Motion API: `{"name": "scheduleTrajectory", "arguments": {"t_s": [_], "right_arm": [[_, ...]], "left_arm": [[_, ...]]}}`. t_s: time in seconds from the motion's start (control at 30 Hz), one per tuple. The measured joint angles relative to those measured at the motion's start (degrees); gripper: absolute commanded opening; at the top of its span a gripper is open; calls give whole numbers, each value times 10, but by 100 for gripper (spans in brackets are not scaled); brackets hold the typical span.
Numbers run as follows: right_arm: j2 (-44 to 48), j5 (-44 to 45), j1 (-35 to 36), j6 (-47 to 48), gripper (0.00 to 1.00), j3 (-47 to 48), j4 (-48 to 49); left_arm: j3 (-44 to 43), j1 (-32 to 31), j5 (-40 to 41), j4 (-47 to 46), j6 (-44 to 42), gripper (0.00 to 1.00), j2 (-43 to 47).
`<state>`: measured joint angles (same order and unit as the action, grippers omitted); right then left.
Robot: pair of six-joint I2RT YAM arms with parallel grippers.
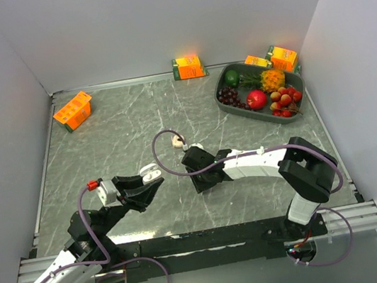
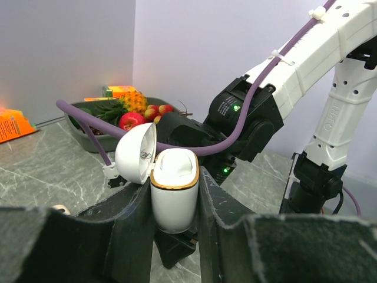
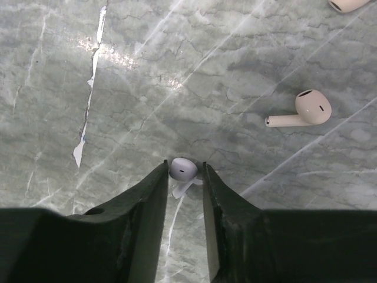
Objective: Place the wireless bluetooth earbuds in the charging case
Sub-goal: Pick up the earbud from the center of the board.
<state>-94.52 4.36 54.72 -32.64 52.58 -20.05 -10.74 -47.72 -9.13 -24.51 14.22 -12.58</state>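
- White glossy plastic is making up the charging case (image 2: 174, 177). It is standing upright at the lower middle of the left wrist view, and the left gripper (image 2: 174, 194) is holding it, with the fingers clamping tight on its two sides.
- Its lid (image 2: 136, 154) is hanging open to the left. The inside is showing, but I cannot tell whether anything is sitting in it.
- Further right in the top view, the right gripper (image 3: 184, 167) is hovering low over the marble table (image 3: 47, 118). Its fingers are standing narrow around a white earbud (image 3: 184, 171) at the lower middle of the right wrist view. I cannot tell if they are pressing it.
- A beige earbud (image 3: 303, 111) is lying free at the right of that view, and another earbud (image 3: 351, 4) is peeking in at the upper right corner.
- These earbuds are probably going to feel light, hard and slippery. Gripping the rounded head across its width is looking safer to me than pinching the thin stem.
- At the upper right of the top view, a grey tray (image 1: 240, 111) is holding fruit (image 1: 256, 99).
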Motion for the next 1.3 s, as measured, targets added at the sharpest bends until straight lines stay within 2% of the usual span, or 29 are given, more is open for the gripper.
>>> {"name": "scheduleTrajectory", "arguments": {"t_s": [0.1, 0.23, 0.27, 0.37, 0.57, 0.83, 1.0, 1.13, 1.3], "right_arm": [[0, -2, 0, 1, 20, 0, 0], [0, -7, 0, 0, 13, 0, 4], [0, -8, 0, -1, 7, 0, 4], [0, -8, 0, -2, 0, 0, 4], [30, 0, 0, -5, 0, -1, -8], [181, 53, 0, 18, 0, 42, -64], [293, 93, 8, 54, 0, 74, -61], [362, 166, 70, 105, 0, 78, -16], [396, 281, 186, 204, 0, 45, 115]], "left_arm": [[0, 0, 0, 0, 0, 1, 0], [0, 0, 0, 0, 0, 1, 0], [0, 0, 0, 0, 0, 1, 0], [0, 0, 0, 0, 0, 1, 0], [0, 0, 0, 0, 0, 1, 0], [0, 0, 0, -2, 0, 1, -9], [0, 0, 0, -22, 0, 1, -30], [0, 0, 0, -49, 1, 1, -59], [-2, 0, -5, -88, 2, 1, -113]]}}
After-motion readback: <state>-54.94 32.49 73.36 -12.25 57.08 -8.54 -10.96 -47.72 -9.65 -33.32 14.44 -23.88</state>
